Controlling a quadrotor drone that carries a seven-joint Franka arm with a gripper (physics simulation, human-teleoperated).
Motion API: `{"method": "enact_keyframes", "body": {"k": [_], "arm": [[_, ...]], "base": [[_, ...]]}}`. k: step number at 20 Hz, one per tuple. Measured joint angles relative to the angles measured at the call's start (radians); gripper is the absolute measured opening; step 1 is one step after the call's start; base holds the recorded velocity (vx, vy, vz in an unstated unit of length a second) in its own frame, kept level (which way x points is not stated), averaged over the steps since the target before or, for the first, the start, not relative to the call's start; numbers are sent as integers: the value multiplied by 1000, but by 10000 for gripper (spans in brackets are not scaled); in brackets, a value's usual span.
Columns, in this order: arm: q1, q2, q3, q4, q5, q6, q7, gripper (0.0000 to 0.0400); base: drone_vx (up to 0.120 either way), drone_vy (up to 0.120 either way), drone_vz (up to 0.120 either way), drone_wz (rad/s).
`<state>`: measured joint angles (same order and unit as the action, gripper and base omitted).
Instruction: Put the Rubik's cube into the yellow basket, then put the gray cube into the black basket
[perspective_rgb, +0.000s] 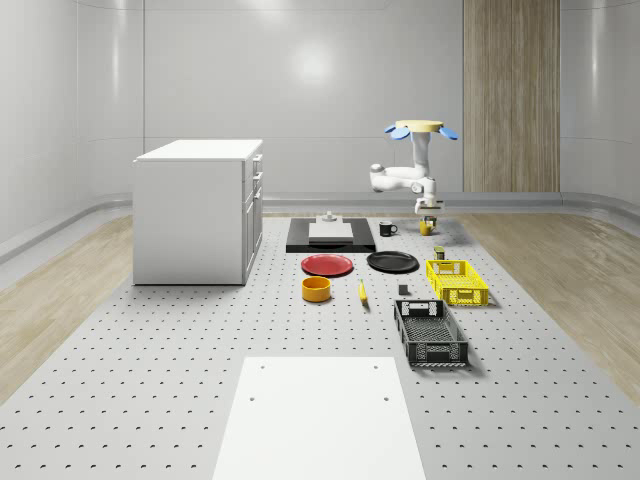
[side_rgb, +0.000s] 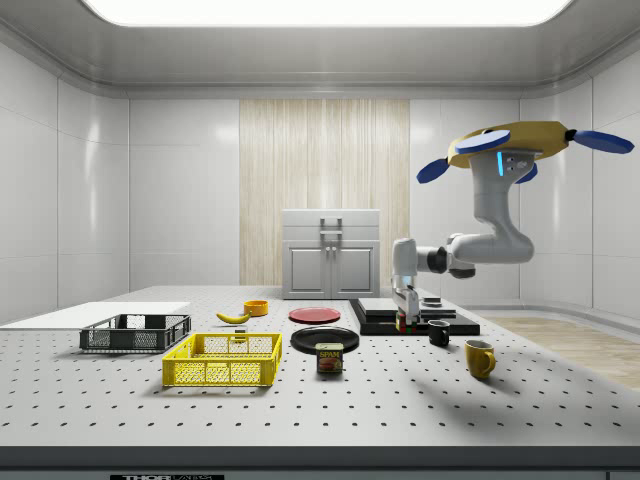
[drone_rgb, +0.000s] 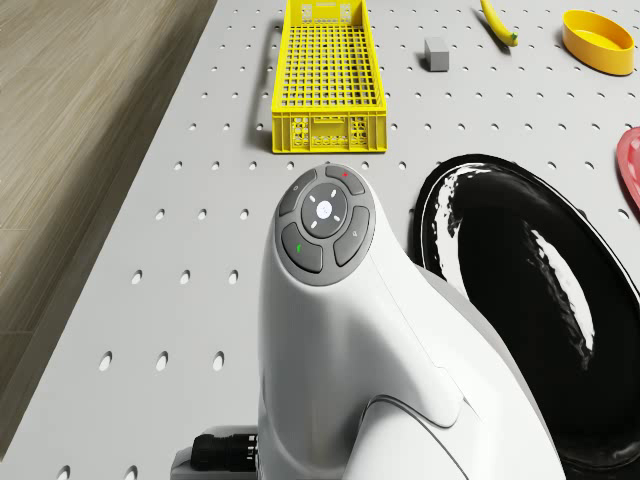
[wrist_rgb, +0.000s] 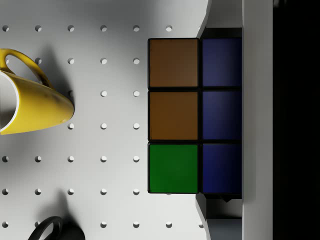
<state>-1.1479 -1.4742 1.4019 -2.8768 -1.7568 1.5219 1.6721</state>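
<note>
I have the drone (side_rgb: 520, 145) hovering above the far right part of the bench (perspective_rgb: 150, 380), past the black plate (perspective_rgb: 392, 262) and well beyond both baskets. The arm hangs down from it and folds toward the side view's left, ending low over the bench beside the black slab (perspective_rgb: 331, 236).

The yellow basket (perspective_rgb: 456, 281) sits nearer on the right, with the black basket (perspective_rgb: 431, 333) nearer again. The gray cube (drone_rgb: 436, 53) lies on the bench between the yellow basket and the banana (drone_rgb: 497, 22), untouched.

The gripper (side_rgb: 404, 318) hangs just above the bench, and the Rubik's cube (wrist_rgb: 195, 116) sits between the fingers (wrist_rgb: 257, 120), clear of the surface as I read the side view. I judge them closed on it. The yellow mug (wrist_rgb: 30, 95) stands near it and the black mug (side_rgb: 439, 333) close by.

The Rubik's cube should handle as a light, rigid plastic block, with flat, smooth, rather slick faces. I want the hold square on two opposite faces, centred, since an off-centre pinch could let it twist or slip.
</note>
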Motion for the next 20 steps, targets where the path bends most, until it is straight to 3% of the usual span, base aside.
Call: {"method": "enact_keyframes", "body": {"k": [4,20], "arm": [[-2,-8,1,0,4,8,1,325],[-7,-37,6,1,15,35,5,325]], "base": [[120,100,0,0],[120,15,0,0]]}}
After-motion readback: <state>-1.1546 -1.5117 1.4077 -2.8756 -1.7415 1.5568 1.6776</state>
